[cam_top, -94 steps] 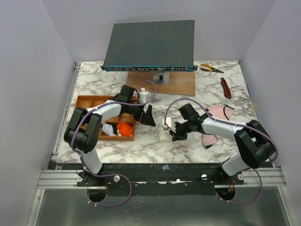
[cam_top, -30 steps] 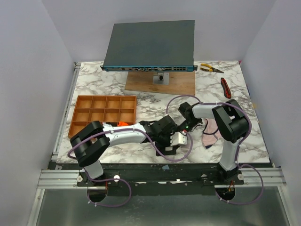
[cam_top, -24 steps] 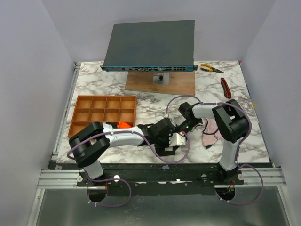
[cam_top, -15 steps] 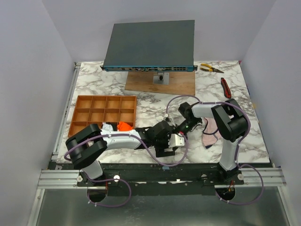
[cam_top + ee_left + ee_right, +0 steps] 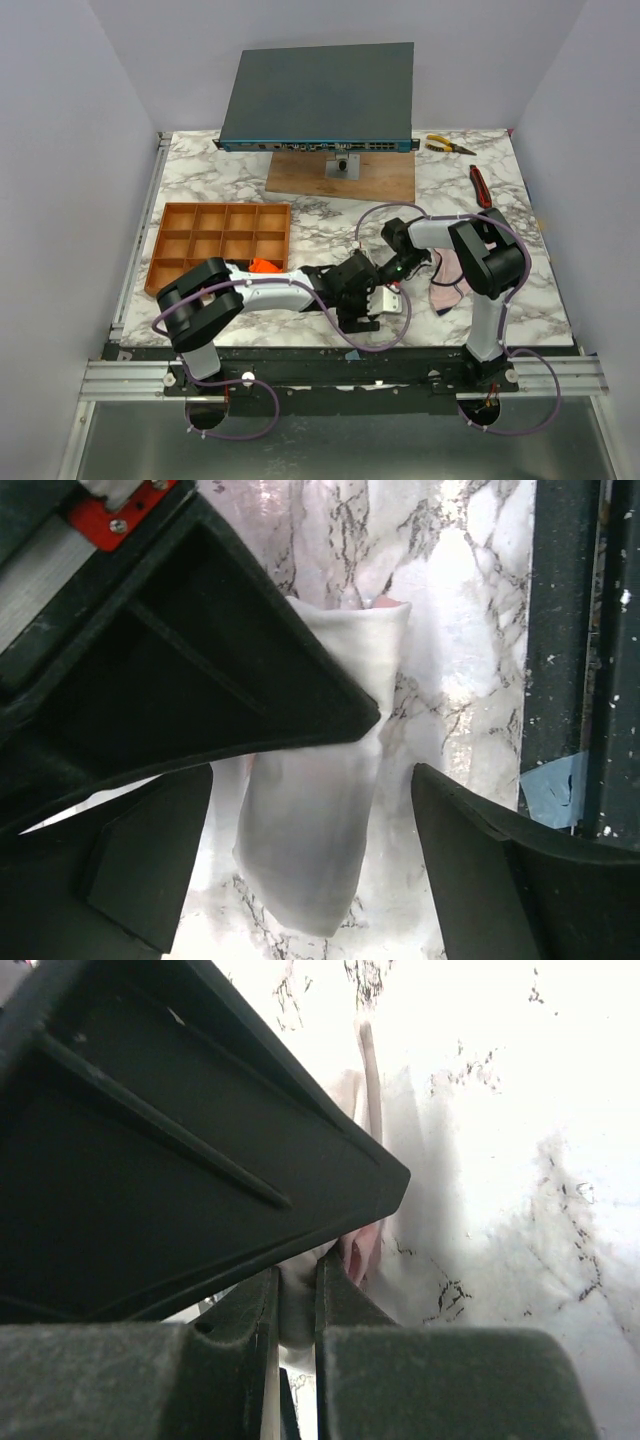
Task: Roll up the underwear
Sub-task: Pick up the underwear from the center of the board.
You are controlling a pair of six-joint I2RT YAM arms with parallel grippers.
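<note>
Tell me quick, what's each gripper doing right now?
Left gripper: open, straddling the pale folded underwear, not gripping it.
Right gripper: closed, pinching an edge of the pale folded underwear.

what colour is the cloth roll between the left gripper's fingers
Cream-white cloth roll; best in the left wrist view.

White-veined marble table [image 5: 210, 180]; plain pale lilac walls [image 5: 60, 150]
</note>
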